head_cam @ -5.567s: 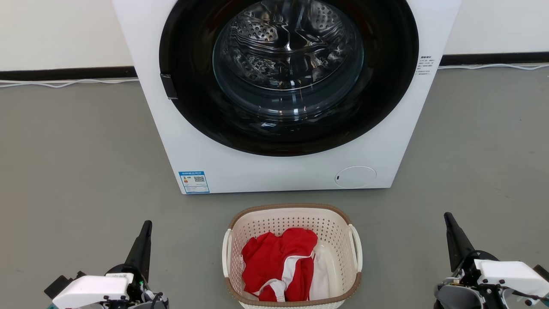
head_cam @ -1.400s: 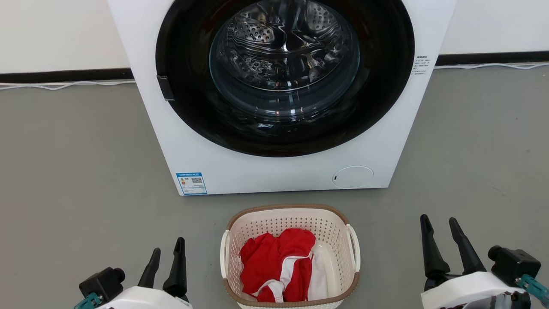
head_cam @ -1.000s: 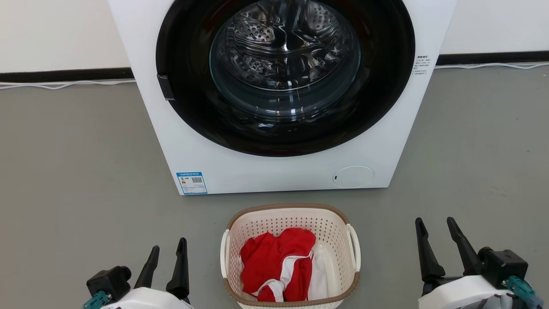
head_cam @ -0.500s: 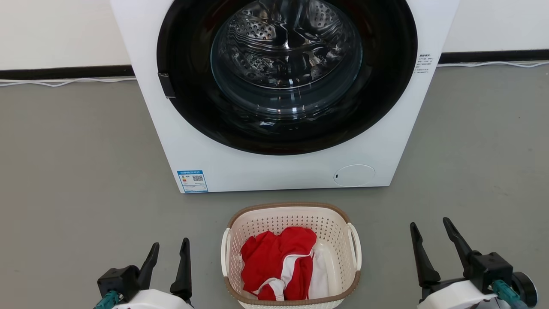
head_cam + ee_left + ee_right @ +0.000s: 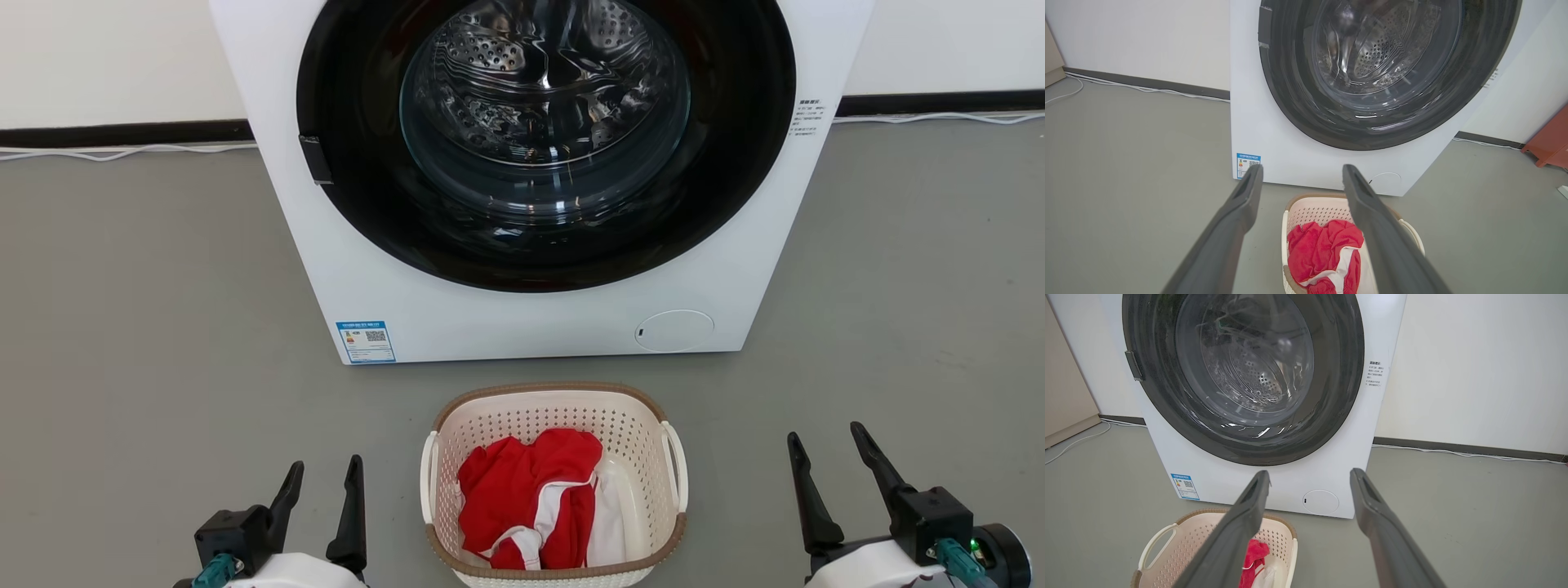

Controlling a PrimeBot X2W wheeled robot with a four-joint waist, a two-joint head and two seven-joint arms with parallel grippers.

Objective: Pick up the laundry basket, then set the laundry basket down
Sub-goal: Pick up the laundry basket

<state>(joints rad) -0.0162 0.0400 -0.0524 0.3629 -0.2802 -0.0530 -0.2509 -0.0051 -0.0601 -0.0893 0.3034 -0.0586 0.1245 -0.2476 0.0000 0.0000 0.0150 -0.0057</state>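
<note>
Laundry basket: cream-white, perforated, brown woven-look rim, white handle on each side. It stands upright on the grey floor, just in front of the washing machine but apart from its front panel, and it sits between my two claws. Contents: red garment with white trim, bunched across the left and middle of the basket; white cloth lies against it on the right, and I cannot tell whether that is a separate piece or part of the same garment. Left claw: low beside the basket's left handle, not touching it, fingers parted to a moderate gap with nothing between them. Right claw: on the basket's right, set further off from its handle than my left one is, fingers likewise parted and holding nothing. Washing machine: white front-loader, dark round door ring with glass, steel drum visible through it; blue label at the lower left of the front, round cover at the lower right. Cable: pale, lying along the dark skirting at the foot of the wall, on both sides of the machine.
</note>
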